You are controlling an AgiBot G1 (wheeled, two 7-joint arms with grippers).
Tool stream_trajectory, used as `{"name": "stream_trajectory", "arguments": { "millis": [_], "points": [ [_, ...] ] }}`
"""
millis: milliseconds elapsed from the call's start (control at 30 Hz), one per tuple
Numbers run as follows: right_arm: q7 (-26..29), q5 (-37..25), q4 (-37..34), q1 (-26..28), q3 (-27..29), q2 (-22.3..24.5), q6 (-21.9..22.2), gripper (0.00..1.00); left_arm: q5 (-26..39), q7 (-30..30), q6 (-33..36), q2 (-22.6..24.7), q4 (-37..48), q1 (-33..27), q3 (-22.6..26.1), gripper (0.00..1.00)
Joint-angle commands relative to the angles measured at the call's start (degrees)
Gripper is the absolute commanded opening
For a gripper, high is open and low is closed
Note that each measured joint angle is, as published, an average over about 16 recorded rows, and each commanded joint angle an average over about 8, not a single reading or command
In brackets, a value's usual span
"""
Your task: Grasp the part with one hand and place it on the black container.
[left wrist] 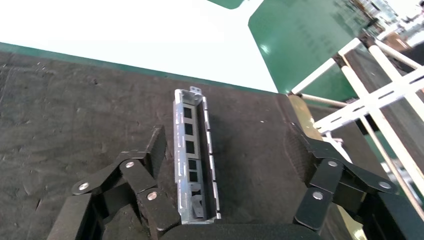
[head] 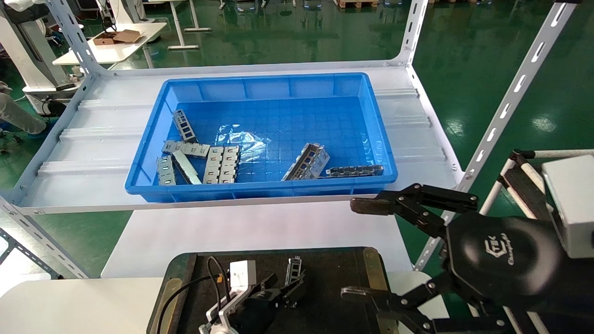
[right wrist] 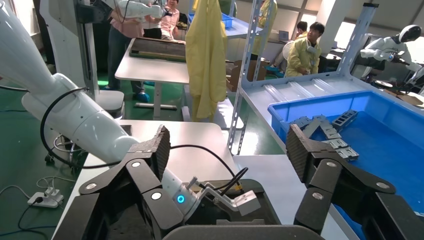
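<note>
The left hand (head: 283, 290) sits low over the near edge of the tabletop, close to its middle, with its white wrist box and black cable trailing back toward the robot, and its fingers (left wrist: 155, 150) spread wide apart. The right hand (head: 366, 250) hangs off the near right corner of the tabletop, its black palm turned up toward the head camera and its two linkage fingers (right wrist: 155, 145) splayed wide apart.

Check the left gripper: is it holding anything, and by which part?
Nothing held. The left gripper is open, fingers clear of the part, which lies between them on the black container. The right gripper is open and empty.
</note>
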Motion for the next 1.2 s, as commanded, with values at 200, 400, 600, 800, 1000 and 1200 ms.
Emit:
{"name": "stream_trajectory", "arguments": {
  "millis": [200,400,600,800,1000,1200],
  "points": [
    [0.0,0.0,0.0,0.0,0.0,0.0,0.0,1.00,-0.8,-0.3,7.7,-4.8,-3.3,-1.5,-0.3,1.00],
    [0.0,0.0,0.0,0.0,0.0,0.0,0.0,1.00,-2.5,1.3,16.8,-9.2,-6.5,-2.7,-1.7,1.00],
    [0.0,0.0,0.0,0.0,0.0,0.0,0.0,1.00,-5.3,5.6,25.7,-13.0,-8.6,-3.1,-4.3,1.00],
    [0.0,0.0,0.0,0.0,0.0,0.0,0.0,1.00,-7.6,13.8,35.0,-16.5,-9.5,-3.1,-7.0,1.00],
    [0.0,0.0,0.0,0.0,0.0,0.0,0.0,1.00,-9.9,22.3,43.5,-19.1,-9.2,-3.7,-9.4,1.00],
    [0.0,0.0,0.0,0.0,0.0,0.0,0.0,1.00,-11.5,27.9,49.9,-21.0,-9.0,-5.2,-10.9,1.00]
  ]
}}
